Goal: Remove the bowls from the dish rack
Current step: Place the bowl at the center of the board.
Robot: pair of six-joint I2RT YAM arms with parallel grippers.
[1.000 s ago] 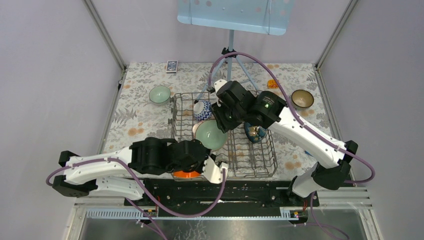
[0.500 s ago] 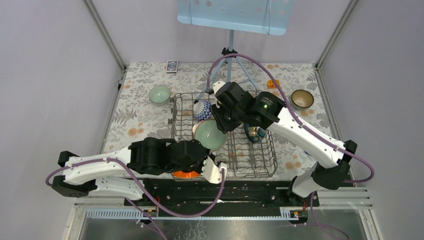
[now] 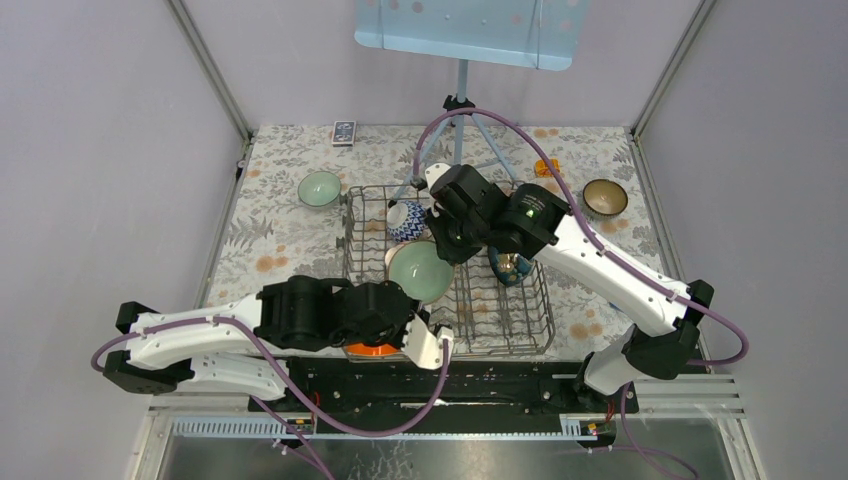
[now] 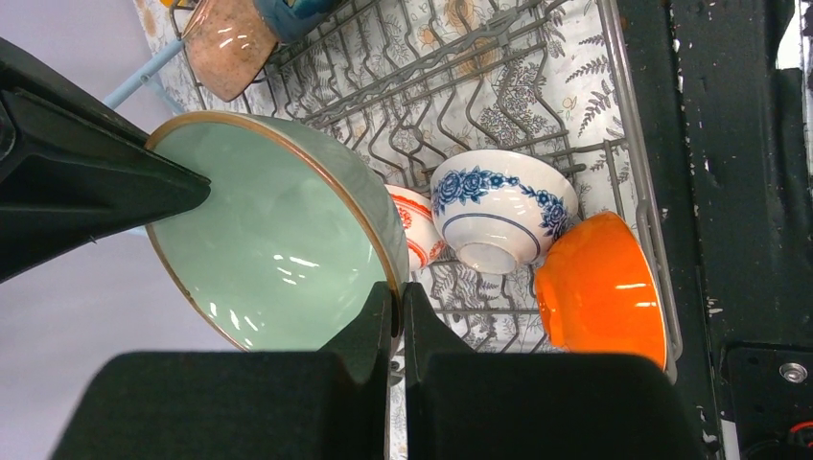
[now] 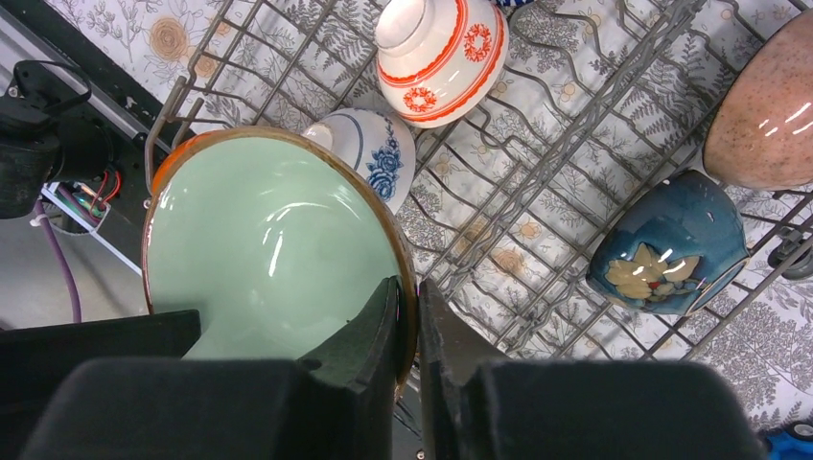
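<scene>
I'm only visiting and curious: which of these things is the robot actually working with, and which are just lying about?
Job: dish rack; pale green bowl, gripped by left gripper and right gripper; orange bowl, blue-flowered bowl, red-and-white bowl, dark blue bowl in the rack.
Lying about: tripod stand; small dark rectangular item.

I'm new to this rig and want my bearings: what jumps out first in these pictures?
A pale green bowl is held over the dish rack, its rim pinched by both the left gripper and the right gripper at once. Below it, an orange bowl leans in the rack's near corner.
</scene>
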